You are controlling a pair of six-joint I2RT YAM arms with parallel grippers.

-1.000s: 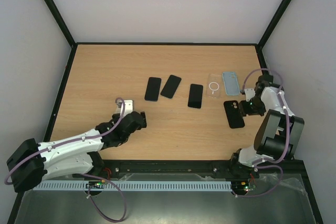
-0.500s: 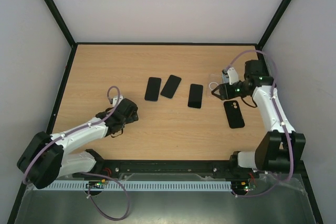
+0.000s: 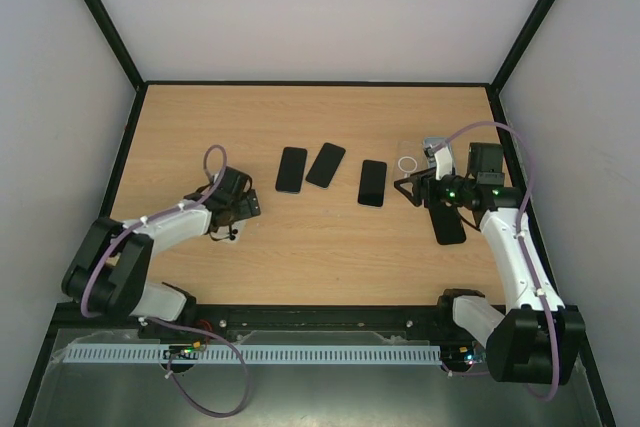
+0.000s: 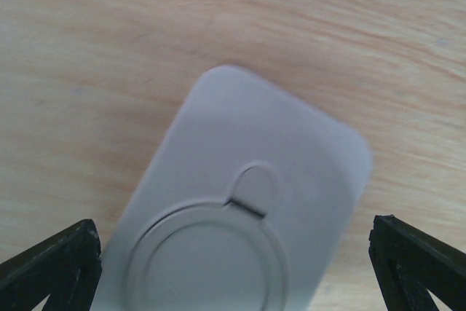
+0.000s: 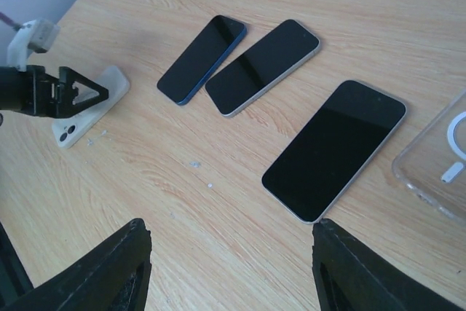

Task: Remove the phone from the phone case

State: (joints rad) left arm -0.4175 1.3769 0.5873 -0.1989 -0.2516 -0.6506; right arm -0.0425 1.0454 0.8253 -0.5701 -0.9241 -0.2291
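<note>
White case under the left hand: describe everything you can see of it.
The white case looks matte, with rounded corners and a ring with a short stem on its back. It lies flat, back up, skewed on the wooden table, between the open fingers of the left hand. The right wrist view shows two lens holes at one end.

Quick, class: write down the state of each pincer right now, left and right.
Left pincer: open, holding nothing, poised over the white phone case.
Right pincer: open, holding nothing.

Three bare phones (image 3: 291, 169) (image 3: 325, 164) (image 3: 372, 183), one clear case (image 3: 407, 162), one black case (image 3: 449, 227), one white case (image 4: 247, 143).
</note>
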